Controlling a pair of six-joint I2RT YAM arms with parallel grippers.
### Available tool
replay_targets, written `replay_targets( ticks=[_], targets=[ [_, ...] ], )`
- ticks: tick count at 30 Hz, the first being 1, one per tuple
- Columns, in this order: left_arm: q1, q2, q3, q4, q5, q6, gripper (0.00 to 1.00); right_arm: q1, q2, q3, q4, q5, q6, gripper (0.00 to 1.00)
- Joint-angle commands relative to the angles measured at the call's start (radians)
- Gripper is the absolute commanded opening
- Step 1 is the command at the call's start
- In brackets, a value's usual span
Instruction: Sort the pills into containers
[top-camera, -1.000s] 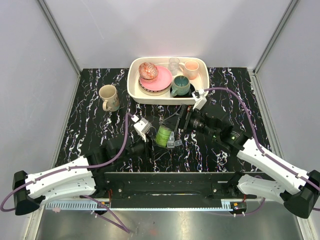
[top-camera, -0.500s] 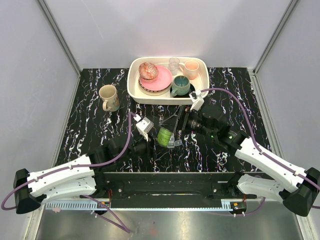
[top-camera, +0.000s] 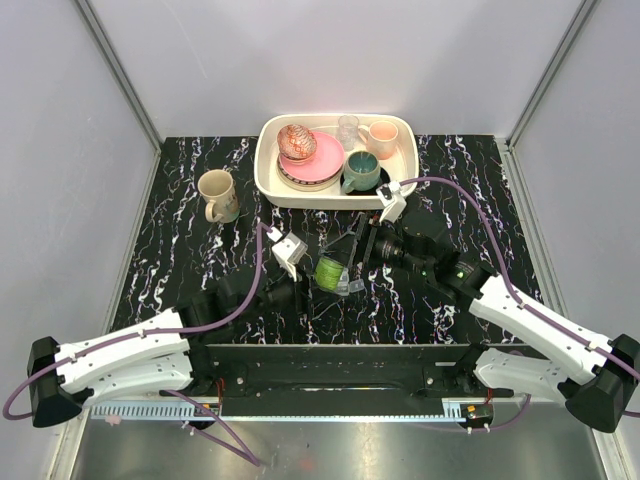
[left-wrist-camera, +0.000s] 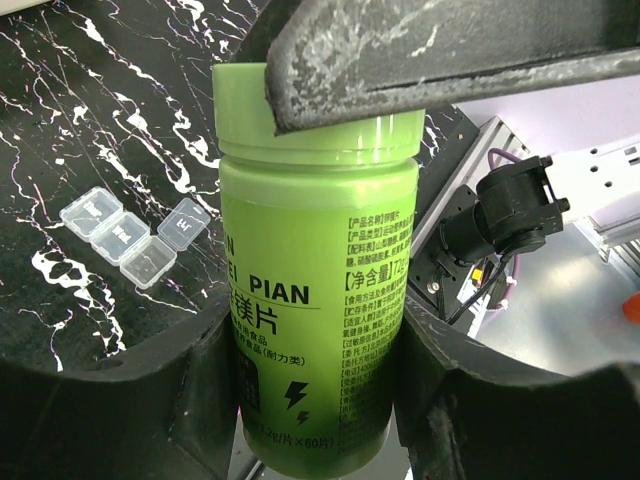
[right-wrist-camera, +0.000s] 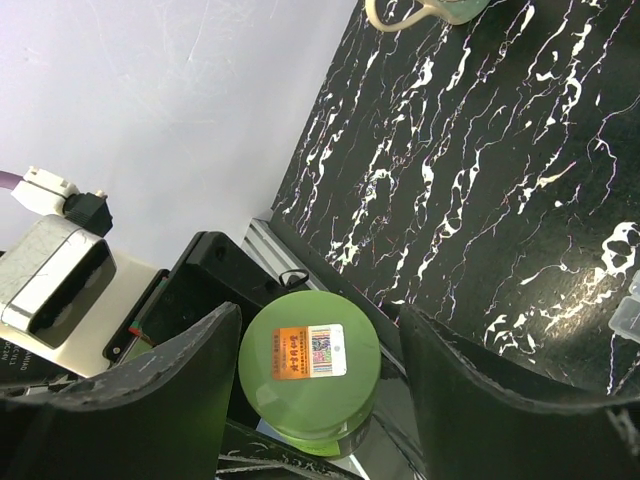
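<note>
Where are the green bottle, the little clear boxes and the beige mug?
green bottle (left-wrist-camera: 315, 300), left wrist view, its label.
clear boxes (left-wrist-camera: 120, 236), left wrist view, middle compartment.
beige mug (top-camera: 222, 203), top view, body.

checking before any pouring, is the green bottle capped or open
Capped: the green bottle has its lid on, with a sticker on top.

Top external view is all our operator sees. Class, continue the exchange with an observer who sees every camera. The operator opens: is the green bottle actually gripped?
Observer: Yes. In the left wrist view the left gripper is clamped on the body of the green bottle.
Operator: And the right gripper?
Observer: Its wrist view shows the right gripper open around the cap, a gap showing on one side.
Operator: The containers?
Observer: The left wrist view shows the containers as three clear compartments in a strip on the table, apart from the bottle.
</note>
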Motion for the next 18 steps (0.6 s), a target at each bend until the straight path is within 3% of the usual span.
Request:
replay_targets(
  ticks=[1, 8, 13, 18],
  targets=[
    [0.003, -0.001, 0.059, 0.085, -0.030, 0.009, 0.00, 0.009, -0.002, 0.004, 0.036, -0.030, 0.000, 0.68],
    [0.003, -0.004, 0.053, 0.094, -0.036, 0.006, 0.00, 0.010, 0.000, 0.004, 0.038, -0.048, -0.002, 0.62],
    [0.003, -0.010, 0.053, 0.096, -0.042, 0.004, 0.00, 0.010, 0.008, 0.005, 0.042, -0.069, 0.000, 0.70],
    [0.003, -0.009, 0.056, 0.096, -0.046, 0.007, 0.00, 0.010, 0.012, 0.010, 0.044, -0.082, 0.000, 0.65]
  ],
)
